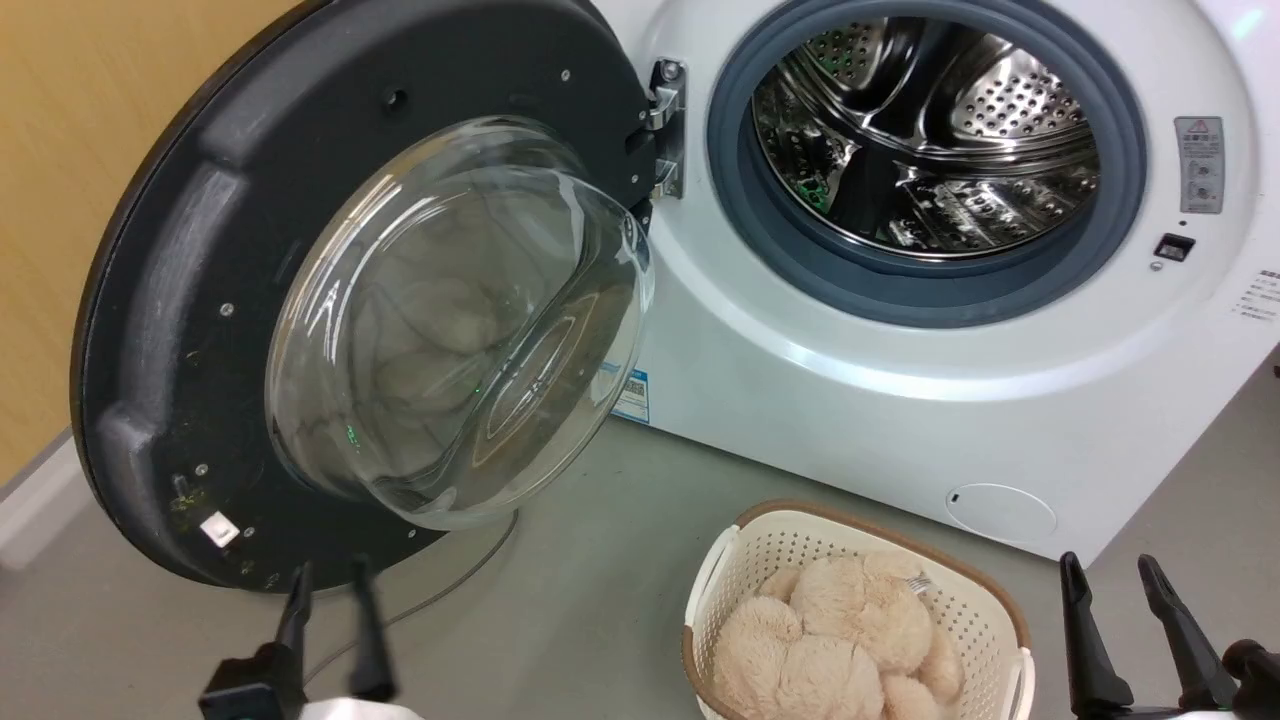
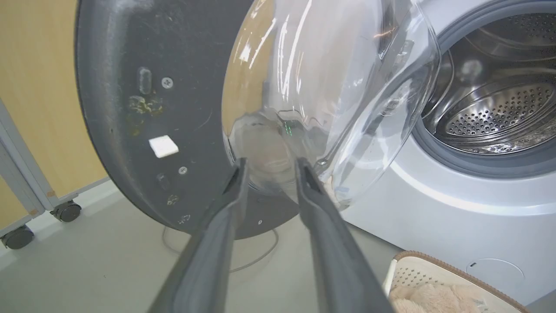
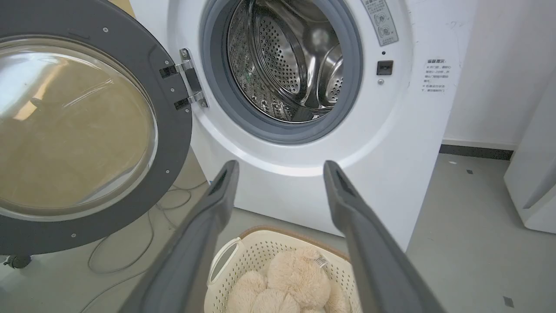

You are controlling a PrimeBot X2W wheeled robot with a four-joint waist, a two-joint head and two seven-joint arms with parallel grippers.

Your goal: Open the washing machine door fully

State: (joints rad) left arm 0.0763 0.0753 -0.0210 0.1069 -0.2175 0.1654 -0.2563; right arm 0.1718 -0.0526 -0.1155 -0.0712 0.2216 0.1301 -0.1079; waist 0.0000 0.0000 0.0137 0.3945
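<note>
The washing machine door [image 1: 190,300] is swung wide to the left on its hinge [image 1: 665,125], its dark inner face and clear glass bowl [image 1: 460,320] turned toward me. The white washing machine [image 1: 900,400] shows its steel drum [image 1: 930,130] and grey gasket uncovered. My left gripper [image 1: 330,590] stands open just below the door's lower rim, nothing between its fingers; in the left wrist view the left gripper [image 2: 270,167] points at the bowl's base on the door [image 2: 130,108]. My right gripper [image 1: 1110,575] is open at the lower right, apart from the machine [image 3: 304,182]; from that wrist the door [image 3: 173,130] appears too.
A white perforated basket [image 1: 740,560] holding beige plush pieces [image 1: 850,620] sits on the grey floor before the machine. A thin cable [image 1: 450,590] lies under the door. A tan wall [image 1: 60,200] stands behind the door, with castors [image 2: 65,211] at its foot. Another white appliance [image 3: 534,187] stands right.
</note>
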